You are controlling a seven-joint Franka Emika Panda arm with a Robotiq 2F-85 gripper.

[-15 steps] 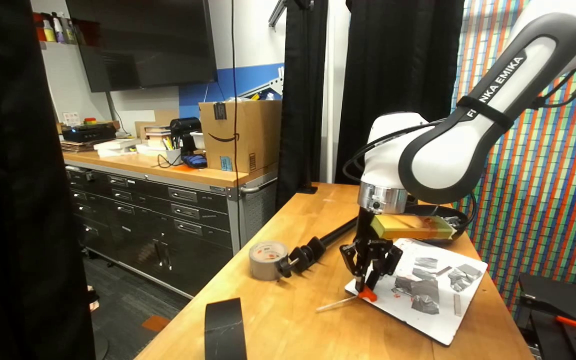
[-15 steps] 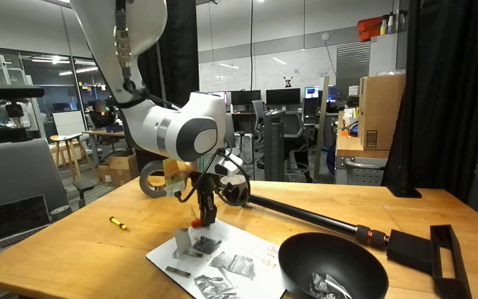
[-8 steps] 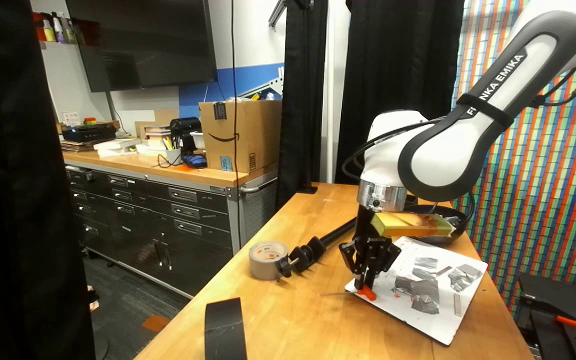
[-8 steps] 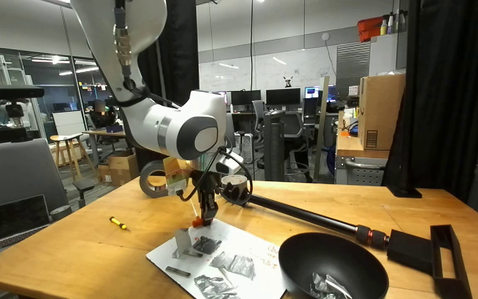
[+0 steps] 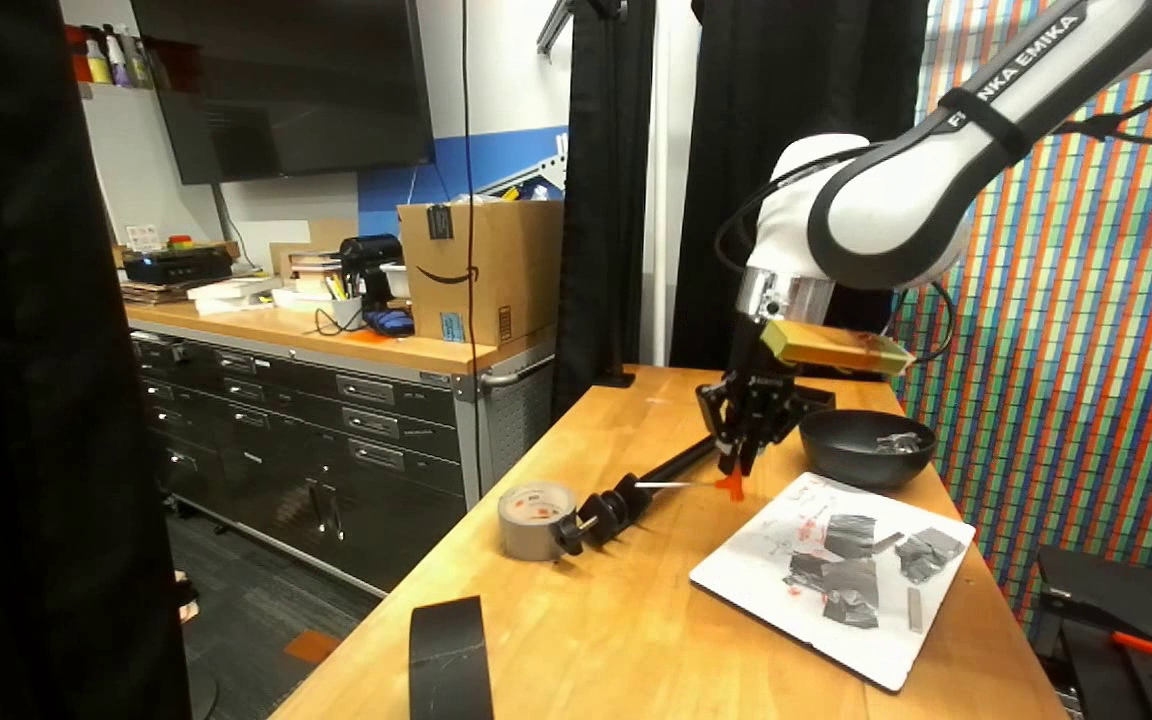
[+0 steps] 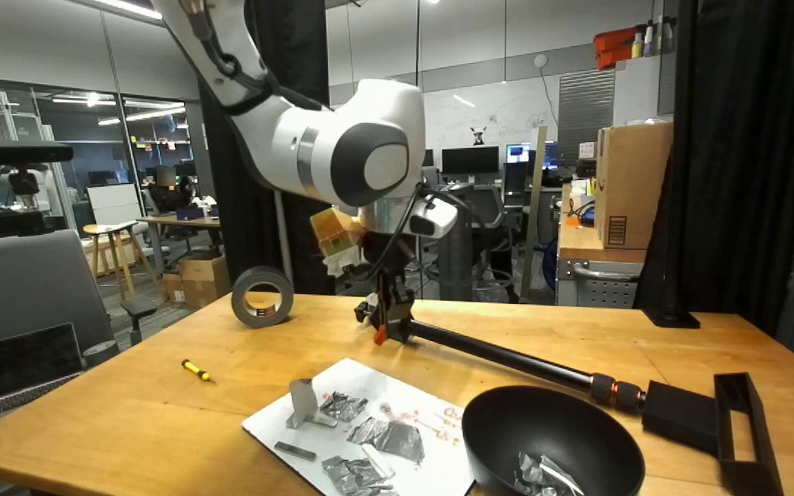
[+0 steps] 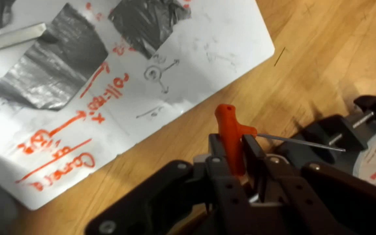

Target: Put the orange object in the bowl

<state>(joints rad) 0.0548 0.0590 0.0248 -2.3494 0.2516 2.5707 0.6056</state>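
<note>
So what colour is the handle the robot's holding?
The handle is orange, seen best in the wrist view.

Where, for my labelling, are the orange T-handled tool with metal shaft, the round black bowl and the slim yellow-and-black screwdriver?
Orange T-handled tool [image 7: 230,133]: wrist view, handle's crossbar.
Round black bowl [image 6: 545,421]: in an exterior view, inner wall.
Slim yellow-and-black screwdriver [image 6: 194,370]: in an exterior view, handle.

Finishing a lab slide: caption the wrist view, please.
Claw gripping an orange T-handled tool over a wooden table, red-marked white board in view.
</note>
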